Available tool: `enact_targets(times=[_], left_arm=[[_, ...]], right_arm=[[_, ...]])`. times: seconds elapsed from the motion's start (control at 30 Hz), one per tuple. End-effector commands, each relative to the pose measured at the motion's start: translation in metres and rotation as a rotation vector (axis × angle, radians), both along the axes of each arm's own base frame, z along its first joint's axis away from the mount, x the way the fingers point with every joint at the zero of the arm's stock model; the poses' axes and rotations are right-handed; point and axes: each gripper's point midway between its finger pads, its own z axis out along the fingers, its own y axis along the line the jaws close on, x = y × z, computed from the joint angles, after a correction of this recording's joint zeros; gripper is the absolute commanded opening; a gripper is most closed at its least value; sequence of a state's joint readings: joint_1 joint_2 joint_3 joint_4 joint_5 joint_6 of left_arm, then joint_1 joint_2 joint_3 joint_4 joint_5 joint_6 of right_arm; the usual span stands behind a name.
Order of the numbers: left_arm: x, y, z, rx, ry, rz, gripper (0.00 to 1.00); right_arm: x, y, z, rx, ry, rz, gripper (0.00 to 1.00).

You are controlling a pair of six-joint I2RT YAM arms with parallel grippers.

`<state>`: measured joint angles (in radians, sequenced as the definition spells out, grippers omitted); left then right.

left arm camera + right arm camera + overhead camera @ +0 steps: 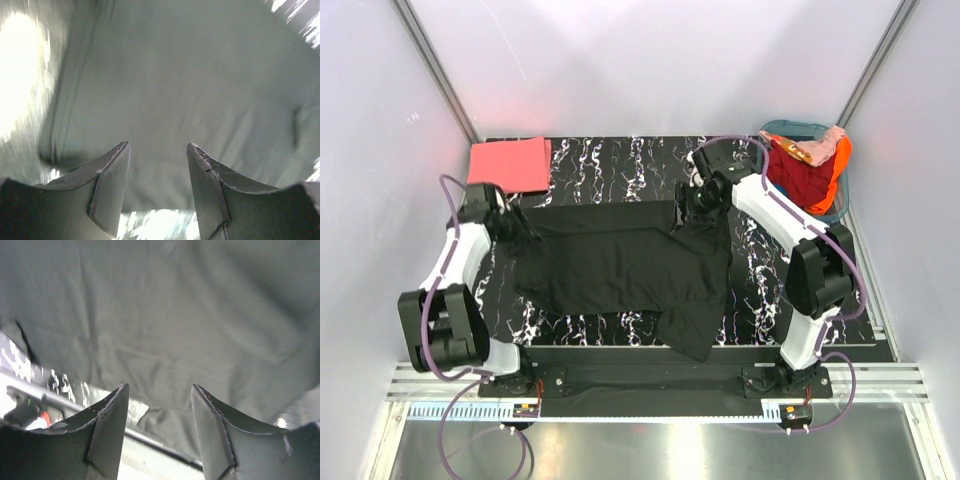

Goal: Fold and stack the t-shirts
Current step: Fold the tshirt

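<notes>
Black t-shirt [620, 265] lies spread flat on the marbled table [760, 275], its cloth just beneath and ahead of both sets of fingers. The left gripper [157, 147] hangs at its left edge and the right gripper [159, 388] at its far right corner, both with fingers parted, grasping nothing. A folded coral-pink t-shirt [508, 165] lies beyond the left fingers.

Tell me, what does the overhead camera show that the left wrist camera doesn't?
Only the overhead view shows the folded coral-pink t-shirt at the far left, the teal basket of clothes at the far right, and the right arm. Only the left wrist view shows the left gripper close up, open and empty. Both show the black t-shirt.
</notes>
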<state>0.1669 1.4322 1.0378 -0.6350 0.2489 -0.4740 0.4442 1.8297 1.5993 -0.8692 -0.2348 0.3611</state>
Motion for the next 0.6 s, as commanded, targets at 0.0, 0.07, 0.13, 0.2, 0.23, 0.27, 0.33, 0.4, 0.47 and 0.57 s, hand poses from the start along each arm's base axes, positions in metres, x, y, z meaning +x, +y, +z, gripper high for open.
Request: enact_targets(times=[0.0,0.07,0.13,0.2,0.23,0.27,0.33,0.4,0.47,0.57], left_arm=[[-0.041,-0.011,-0.019,0.009,0.068,0.015,0.54],[-0.061,-0.017,-0.029,0.046,0.091,0.009,0.56],[-0.074,-0.015,-0.037,0.086,0.13,0.033,0.57],[-0.084,-0.011,-0.042,0.128,0.165,0.069,0.57],[-0.086,-0.011,-0.044,0.132,0.167,0.075,0.57],[-0.091,-0.01,-0.05,0.134,0.179,0.078,0.57],[-0.093,-0.008,-0.057,0.147,0.19,0.091,0.57],[-0.096,-0.004,-0.065,0.167,0.212,0.105,0.57],[-0.096,-0.005,-0.073,0.163,0.238,0.1,0.56],[-0.09,-0.002,-0.076,0.174,0.248,0.11,0.55]], right_arm=[[-0.026,0.022,-0.011,0.08,0.074,0.062,0.58],[-0.047,0.037,-0.013,0.058,0.061,0.117,0.58],[-0.066,0.042,-0.017,0.057,0.075,0.141,0.58],[-0.083,0.052,-0.016,0.08,0.079,0.158,0.58],[-0.095,0.05,-0.027,0.068,0.106,0.161,0.57],[-0.101,0.05,-0.031,0.064,0.113,0.163,0.57],[-0.117,0.048,-0.041,0.05,0.139,0.163,0.57],[-0.122,0.045,-0.04,0.055,0.138,0.154,0.58],[-0.128,0.038,-0.043,0.043,0.139,0.146,0.57],[-0.132,0.03,-0.038,0.029,0.119,0.145,0.58]])
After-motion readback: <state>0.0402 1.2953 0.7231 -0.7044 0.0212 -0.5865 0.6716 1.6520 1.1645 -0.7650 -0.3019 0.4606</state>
